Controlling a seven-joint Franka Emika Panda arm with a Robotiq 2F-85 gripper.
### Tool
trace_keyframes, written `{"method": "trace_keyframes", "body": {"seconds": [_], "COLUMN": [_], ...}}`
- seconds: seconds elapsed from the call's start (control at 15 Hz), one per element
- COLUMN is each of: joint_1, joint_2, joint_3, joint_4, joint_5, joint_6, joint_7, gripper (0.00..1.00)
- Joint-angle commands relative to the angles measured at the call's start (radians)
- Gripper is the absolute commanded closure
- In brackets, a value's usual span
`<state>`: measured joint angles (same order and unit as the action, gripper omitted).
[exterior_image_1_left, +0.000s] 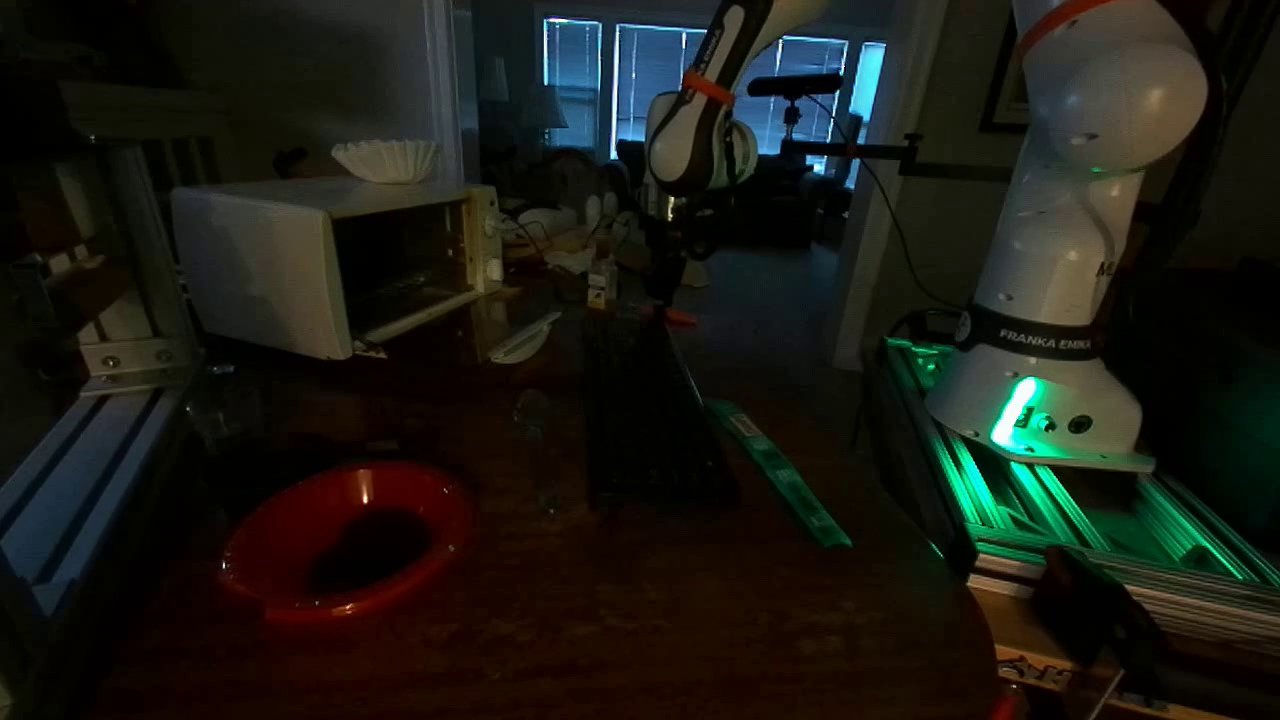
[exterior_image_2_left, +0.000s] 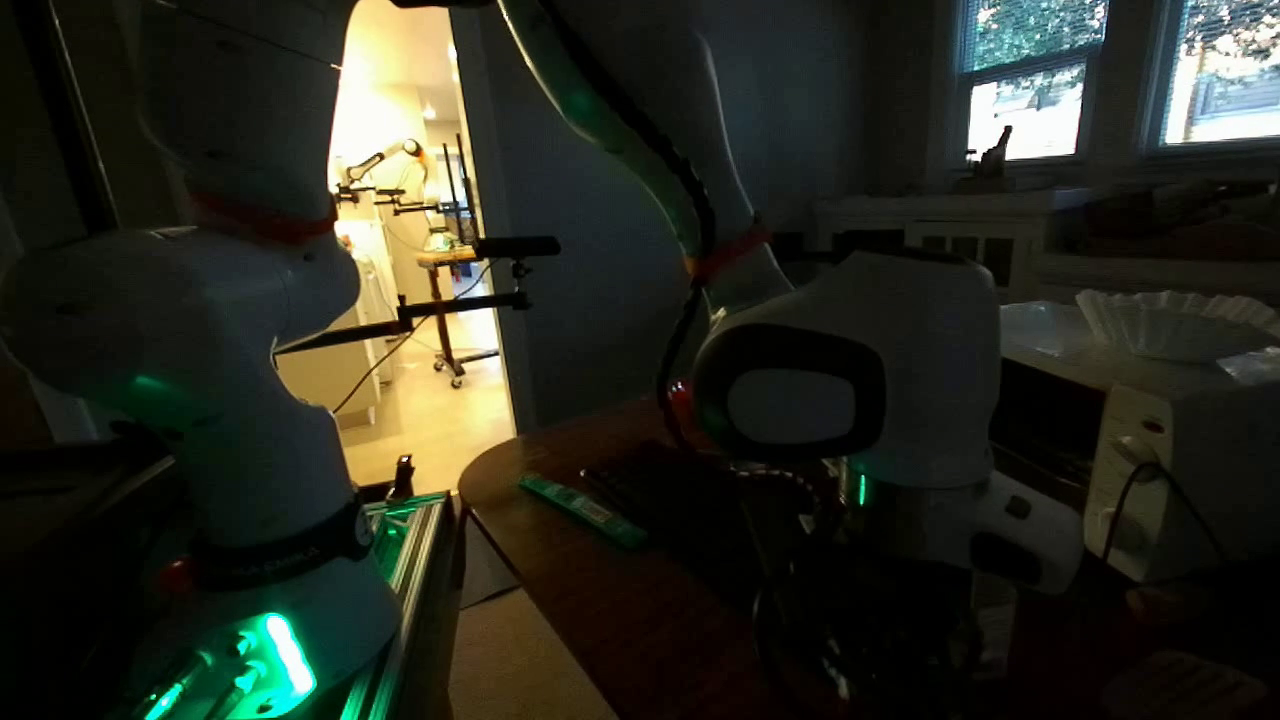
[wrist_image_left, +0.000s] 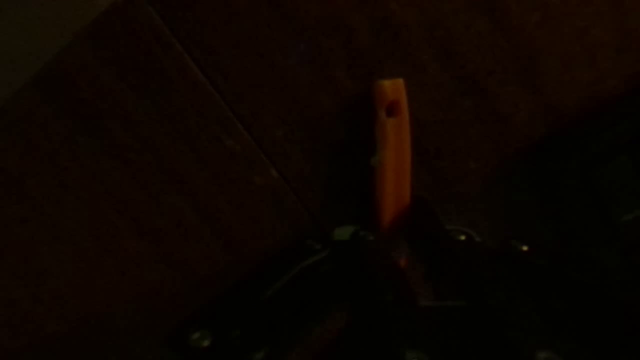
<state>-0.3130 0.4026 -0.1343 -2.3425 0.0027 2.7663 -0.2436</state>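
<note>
**In a dim room, a hand (exterior_image_1_left: 660, 300) at an orange handle (wrist_image_left: 394, 160)**

Windows (exterior_image_1_left: 660, 75) and a brightly lit doorway (exterior_image_2_left: 415, 230) glow behind a dark wooden table (exterior_image_1_left: 620, 620) that lies mostly in shadow. The hand points down near the end of the table away from its rounded corner, its tips at the orange handle. The wrist view shows a round hole near the handle's outer end; the other end disappears into the blackness of the hand. The gloom hides whether the hand is clenched on the handle or loosely around it, so I cannot tell. What appears to be the table's edge crosses the upper left corner of the wrist view.

Near the hand begins what looks like a black keyboard (exterior_image_1_left: 655, 430), stretching lengthwise along the table. Between it and the edge beside the robot base (exterior_image_1_left: 1040, 400) lies a flat green packet (exterior_image_1_left: 785, 475), visible in both exterior views. Closer to the opposite edge, toward the rounded corner's end, sits a red bowl (exterior_image_1_left: 285, 535). A white toaster oven (exterior_image_1_left: 260, 270) stands toward that opposite edge too, with a fluted coffee filter (exterior_image_1_left: 388, 162) on top.
</note>
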Motion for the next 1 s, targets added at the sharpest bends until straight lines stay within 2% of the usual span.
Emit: {"method": "trace_keyframes", "body": {"seconds": [0.0,0.27,0.93], "joint_1": [-0.068,-0.112,-0.09], "joint_2": [-0.052,-0.127,-0.281], "joint_3": [0.049,0.074,0.003], "joint_4": [-0.018,-0.038,-0.068], "joint_5": [0.075,0.151,0.209], "joint_6": [-0.05,-0.099,-0.243], "joint_7": [-0.078,-0.171,-0.271], "gripper": [0.95,0.95,0.95]}}
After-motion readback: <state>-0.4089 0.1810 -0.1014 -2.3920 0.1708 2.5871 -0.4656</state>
